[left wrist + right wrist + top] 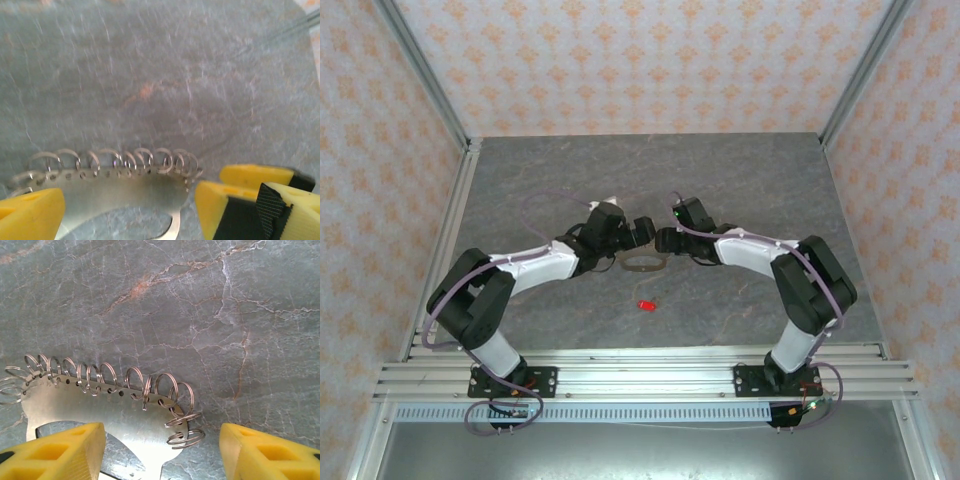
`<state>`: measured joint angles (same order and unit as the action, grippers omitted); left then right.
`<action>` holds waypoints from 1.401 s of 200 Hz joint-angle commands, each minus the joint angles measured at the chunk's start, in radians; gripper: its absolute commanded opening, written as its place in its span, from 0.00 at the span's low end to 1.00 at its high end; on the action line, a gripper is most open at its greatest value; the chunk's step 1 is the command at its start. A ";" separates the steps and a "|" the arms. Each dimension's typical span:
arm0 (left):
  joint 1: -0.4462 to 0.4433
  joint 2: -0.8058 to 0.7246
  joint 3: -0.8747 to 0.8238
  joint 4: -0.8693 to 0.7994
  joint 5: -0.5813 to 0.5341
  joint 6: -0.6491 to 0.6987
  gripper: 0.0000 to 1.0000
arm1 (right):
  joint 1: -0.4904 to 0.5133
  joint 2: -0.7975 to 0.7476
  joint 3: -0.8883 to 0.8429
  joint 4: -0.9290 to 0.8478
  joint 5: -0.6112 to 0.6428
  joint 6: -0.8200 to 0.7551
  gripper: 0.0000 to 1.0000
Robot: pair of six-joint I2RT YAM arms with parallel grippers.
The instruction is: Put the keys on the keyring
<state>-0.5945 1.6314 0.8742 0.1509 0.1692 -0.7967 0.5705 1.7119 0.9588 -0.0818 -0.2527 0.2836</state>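
Observation:
The keyring (pixel 643 264) is a flat grey metal loop with several small split rings along its far edge, lying on the table between the two gripper heads. The key (pixel 646 304), a tiny red piece, lies alone nearer the arm bases. My left gripper (pixel 642 233) is open and low over the keyring (pixel 115 185), with one yellow finger (pixel 30 212) at its left end. My right gripper (pixel 663 240) is open too. Its yellow fingers (pixel 55 452) stand either side of the keyring (pixel 125 412), with clear table between the right finger and the rings.
The grey marbled tabletop (pixel 740 180) runs back to patterned walls with metal corner posts (pixel 425 75). A metal rail (pixel 640 375) crosses the near edge by the arm bases. More yellow finger parts (pixel 252 176) crowd the right side of the left wrist view.

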 commanded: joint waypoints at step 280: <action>0.085 0.147 0.090 0.050 0.022 0.018 1.00 | -0.003 -0.005 0.004 -0.021 -0.019 -0.067 0.58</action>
<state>-0.5140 1.8019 0.9329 0.2276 0.1566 -0.8021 0.5705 1.7744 0.9688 -0.0681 -0.3058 0.2642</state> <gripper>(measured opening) 0.998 0.589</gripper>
